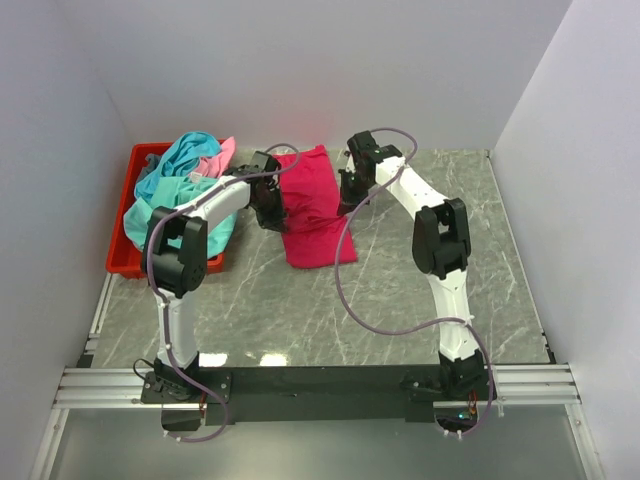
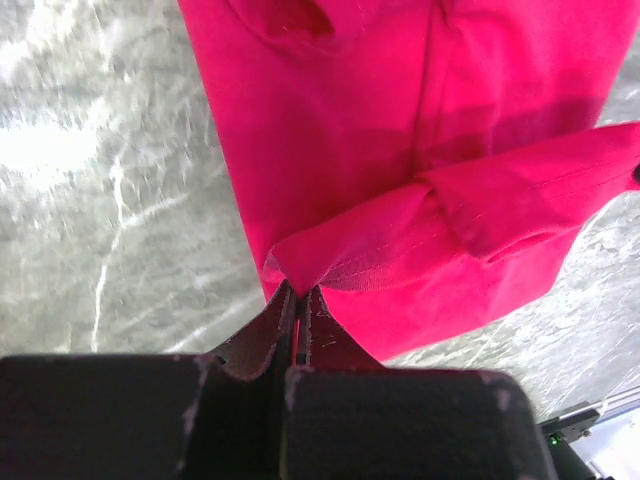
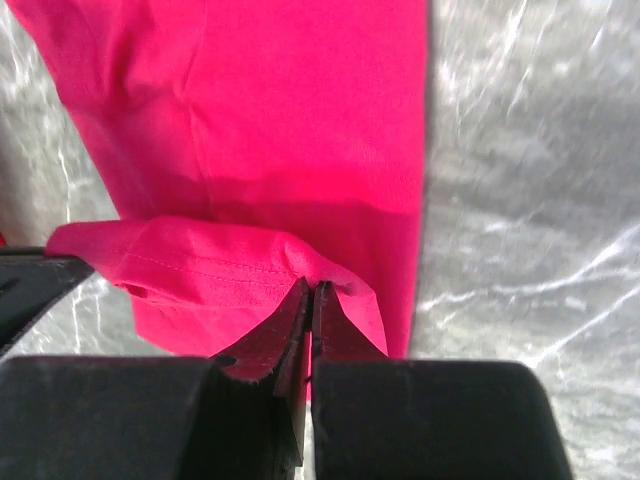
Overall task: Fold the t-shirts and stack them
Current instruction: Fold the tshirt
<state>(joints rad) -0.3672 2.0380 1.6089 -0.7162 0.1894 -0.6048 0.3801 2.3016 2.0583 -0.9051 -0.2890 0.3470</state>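
Left jaws and right jaws each pinch a stitched edge of the magenta shirt [image 1: 318, 235], near the surface's [image 1: 420, 300] far edge. Carry both corners level so the fold lands square.

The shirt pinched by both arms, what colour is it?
The t-shirt is plain magenta-red, with no pattern; it shows best in the left wrist view.

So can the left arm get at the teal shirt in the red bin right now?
Probably not yet: the left arm has its jaws shut on the magenta shirt. The teal shirt lies uncovered atop the red bin beside that arm, so once freed it looks reachable.
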